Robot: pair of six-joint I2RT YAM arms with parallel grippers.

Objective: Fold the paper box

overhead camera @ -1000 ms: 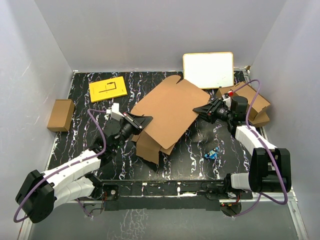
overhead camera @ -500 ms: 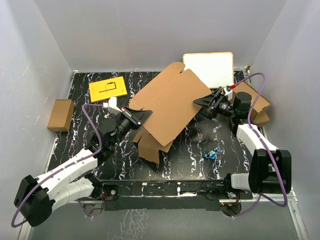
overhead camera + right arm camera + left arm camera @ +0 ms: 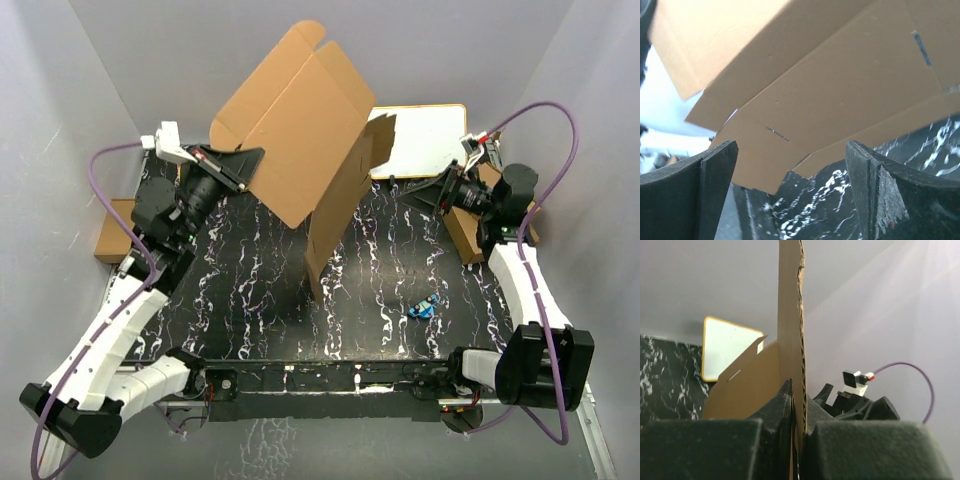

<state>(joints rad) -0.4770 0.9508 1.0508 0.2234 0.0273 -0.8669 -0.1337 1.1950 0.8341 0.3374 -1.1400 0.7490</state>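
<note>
The paper box (image 3: 300,130), a large flat brown cardboard sheet with flaps and slots, hangs in the air above the back of the table. One panel droops down towards the tabletop (image 3: 318,262). My left gripper (image 3: 243,166) is raised high and shut on the sheet's left edge. In the left wrist view the corrugated edge (image 3: 790,315) stands upright, pinched in that gripper (image 3: 798,412). My right gripper (image 3: 425,190) is open to the right of the box, apart from it. In the right wrist view the cardboard (image 3: 815,75) lies beyond the wide, empty right gripper (image 3: 790,155).
A white board (image 3: 425,135) leans at the back right. Brown cardboard pieces (image 3: 464,236) lie under the right arm. A smaller brown box (image 3: 108,240) sits at the left edge, and a small blue object (image 3: 425,307) lies on the black marbled table (image 3: 250,290). Grey walls enclose the space.
The left arm has swung the box up off the table towards the back left. The right gripper has opened, let go of the box's right edge and risen.
</note>
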